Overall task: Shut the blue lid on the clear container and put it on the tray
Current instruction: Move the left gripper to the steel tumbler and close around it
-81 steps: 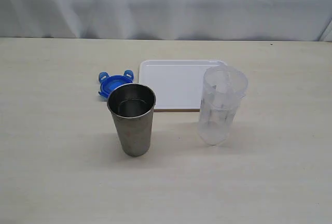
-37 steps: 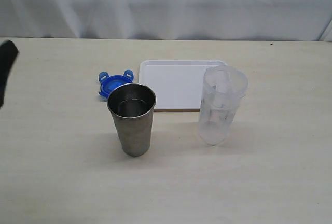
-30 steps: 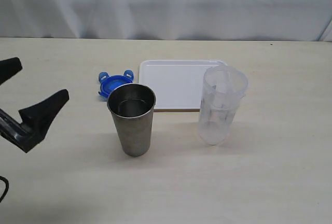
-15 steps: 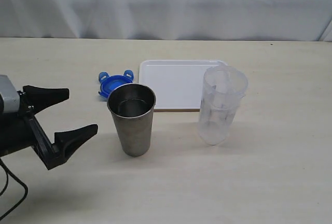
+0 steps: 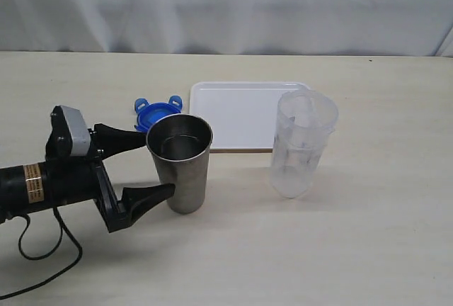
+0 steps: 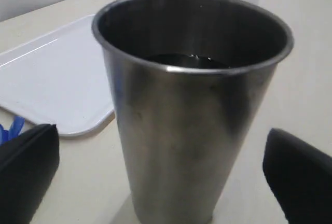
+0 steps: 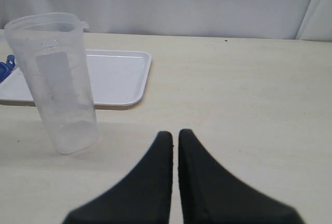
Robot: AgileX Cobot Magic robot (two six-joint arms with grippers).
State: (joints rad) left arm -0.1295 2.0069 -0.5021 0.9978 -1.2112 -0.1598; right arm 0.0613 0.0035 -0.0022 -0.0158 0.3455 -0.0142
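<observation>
The blue lid (image 5: 157,113) lies flat on the table, left of the tray (image 5: 241,111) and partly hidden behind a steel cup. The clear container (image 5: 303,143) stands upright and uncovered in front of the tray's right end. My left gripper (image 5: 158,166) reaches in from the left, open, one finger on each side of the steel cup and not touching it. In the left wrist view its fingers (image 6: 27,172) flank the cup, with a sliver of the lid (image 6: 10,129) beside the tray (image 6: 52,84). My right gripper (image 7: 175,136) is shut and empty, with the container (image 7: 57,79) ahead of it.
A grey steel cup (image 5: 180,164) stands upright in front of the lid and fills the left wrist view (image 6: 192,105). A white curtain hangs behind the table. The left arm's cable trails over the near left of the table (image 5: 42,249).
My left arm has come in from the left edge and moved right, so its open fingers now flank the steel cup. Lid, container and tray have not moved.
</observation>
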